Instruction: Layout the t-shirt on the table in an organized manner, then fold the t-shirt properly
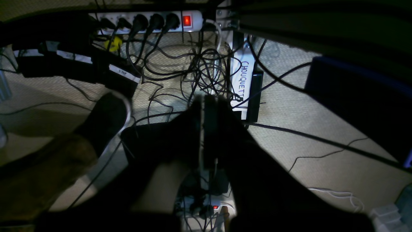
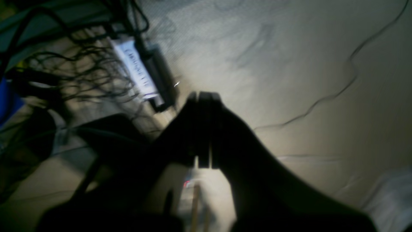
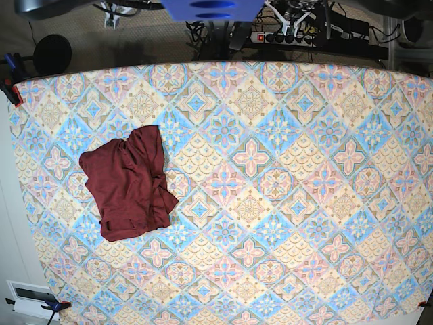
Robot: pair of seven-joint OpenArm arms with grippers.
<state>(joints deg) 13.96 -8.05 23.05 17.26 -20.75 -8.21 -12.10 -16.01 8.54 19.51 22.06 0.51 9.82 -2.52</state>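
Note:
The t-shirt [image 3: 128, 181] is a dark maroon heap, crumpled and partly bunched, lying on the left part of the table [image 3: 284, 203] with its diamond-tile cloth. Neither gripper is over the table in the base view. In the left wrist view my left gripper [image 1: 207, 100] is shut with nothing between its fingers, hanging above the floor and its cables. The right wrist view is blurred and shows my right gripper [image 2: 202, 96] shut and empty too, also over the bare floor. Both are well away from the t-shirt.
A white power strip [image 1: 151, 22] with a lit red switch, tangled black cables [image 1: 206, 71] and a labelled box [image 1: 242, 80] lie on the floor behind the table. Clamps [image 3: 10, 88] hold the cloth at the table's left corners. A blue mount [image 3: 213, 8] stands at the back centre.

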